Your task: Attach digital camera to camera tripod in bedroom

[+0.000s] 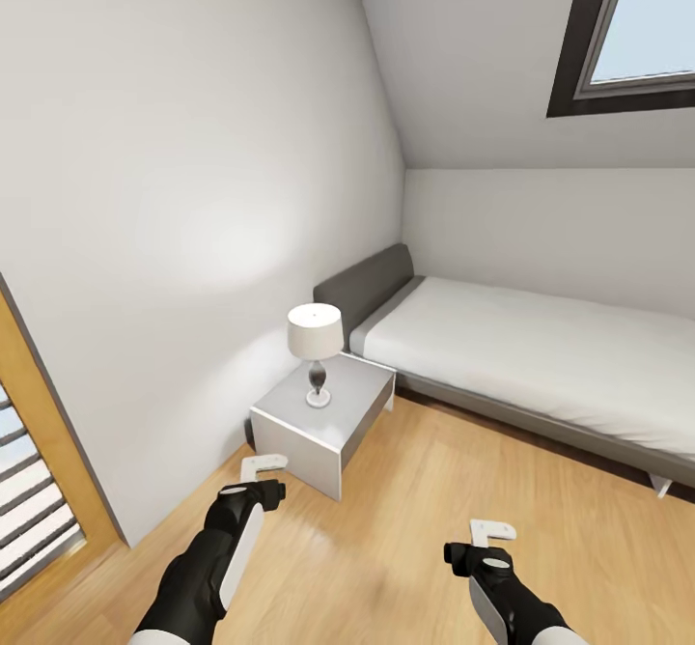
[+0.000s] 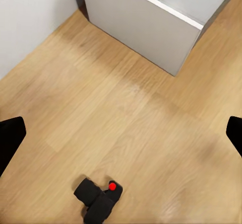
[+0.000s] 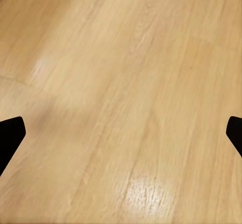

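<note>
Small, black and chunky, the digital camera (image 2: 98, 201), with a stubby lens barrel jutting to one side and a round red button on top; lying on the bare wood floor (image 2: 126, 123) in the left wrist view, alone, well apart from the grey bedside cabinet (image 2: 151, 30) whose front face and pale top edge show at the far end of the boards.

Across the head view from left to right: a wooden door frame (image 1: 53, 413) with slatted panes at the edge; a plain grey-white wall (image 1: 193, 191); the left gripper (image 1: 263, 464) hanging above the floor just in front of the cabinet (image 1: 323, 423), fingers white and bracket-shaped, width hard to read from here; on the cabinet top a table lamp (image 1: 316, 346) with a white shade and a dark turned stem on a white foot; beyond it a grey bed (image 1: 521, 355) with a white mattress running along the far wall under the sloped ceiling; a dark-framed skylight (image 1: 627, 27) at upper right; low at the right the right gripper (image 1: 492, 531), also above bare boards.

Seen along the left gripper's fingers (image 2: 11, 141), dark tips at the two opposite margins, spread wide with nothing between them; camera on the floor beneath, between the two tips' lines but clear of both, untouched. Along the right gripper, fingertips (image 3: 11, 136) likewise far apart at the margins, spread wide over glossy light planks (image 3: 131, 98) carrying a soft highlight.
</note>
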